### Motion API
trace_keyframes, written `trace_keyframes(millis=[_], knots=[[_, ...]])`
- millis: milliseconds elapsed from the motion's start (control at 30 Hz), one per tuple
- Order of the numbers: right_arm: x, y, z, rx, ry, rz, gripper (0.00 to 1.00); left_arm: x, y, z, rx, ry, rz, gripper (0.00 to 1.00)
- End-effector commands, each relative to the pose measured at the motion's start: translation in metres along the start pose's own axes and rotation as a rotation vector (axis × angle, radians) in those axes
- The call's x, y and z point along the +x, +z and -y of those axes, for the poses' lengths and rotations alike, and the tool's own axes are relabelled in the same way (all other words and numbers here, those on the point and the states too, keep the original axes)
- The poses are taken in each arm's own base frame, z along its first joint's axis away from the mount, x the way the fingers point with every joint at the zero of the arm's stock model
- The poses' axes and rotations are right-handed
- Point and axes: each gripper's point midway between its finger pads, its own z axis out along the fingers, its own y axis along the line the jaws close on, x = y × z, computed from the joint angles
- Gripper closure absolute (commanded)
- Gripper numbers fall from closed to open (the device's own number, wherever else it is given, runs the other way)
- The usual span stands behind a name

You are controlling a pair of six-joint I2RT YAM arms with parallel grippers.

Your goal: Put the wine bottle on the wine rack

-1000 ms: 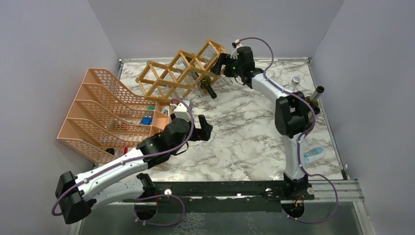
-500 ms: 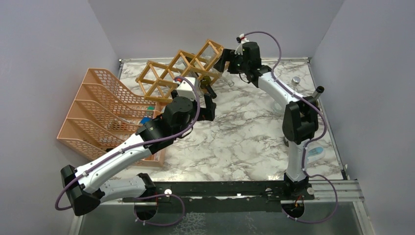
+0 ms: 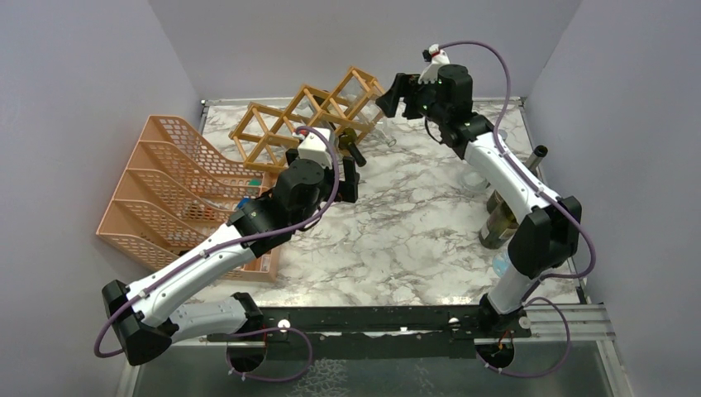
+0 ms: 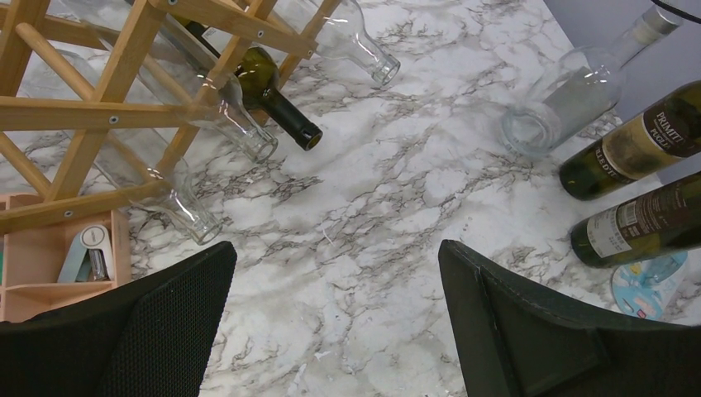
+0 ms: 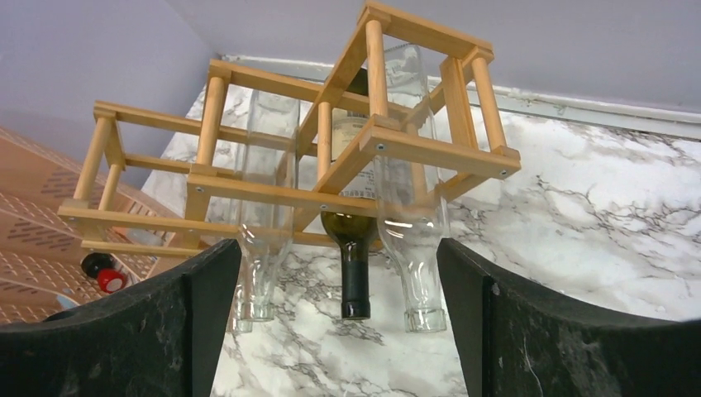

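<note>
Gaping right claw [image 3: 393,94] beside wine rack [image 3: 285,128]

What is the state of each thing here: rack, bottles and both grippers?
wine rack: holds several bottles
dark wine bottle: lying in a rack cell, neck out
clear bottles: lying in rack cells
labelled bottles: standing outside the rack
left gripper: open, empty
right gripper: open, empty
</note>
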Motion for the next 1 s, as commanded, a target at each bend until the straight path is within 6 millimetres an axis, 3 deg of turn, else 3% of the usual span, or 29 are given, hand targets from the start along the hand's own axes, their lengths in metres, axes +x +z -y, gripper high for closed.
trace_keyframes(millis=[0,600,733,967], knots=[[0.003,-0.017,0.013,0.067,-0.049,0.003,0.10,-0.019,-0.006,-0.005,-0.011,-0.008,0.044,0.01],[0.124,0.036,0.062,0.133,-0.022,-0.307,0.15,-0.015,-0.009,-0.009,-0.004,-0.005,0.034,0.01],[0.132,0.048,0.063,0.105,-0.050,-0.317,0.27,-0.012,-0.006,-0.009,-0.005,-0.001,0.023,0.01],[0.128,0.058,0.064,0.074,-0.137,-0.312,0.61,-0.011,-0.007,-0.012,-0.013,0.000,0.024,0.01]])
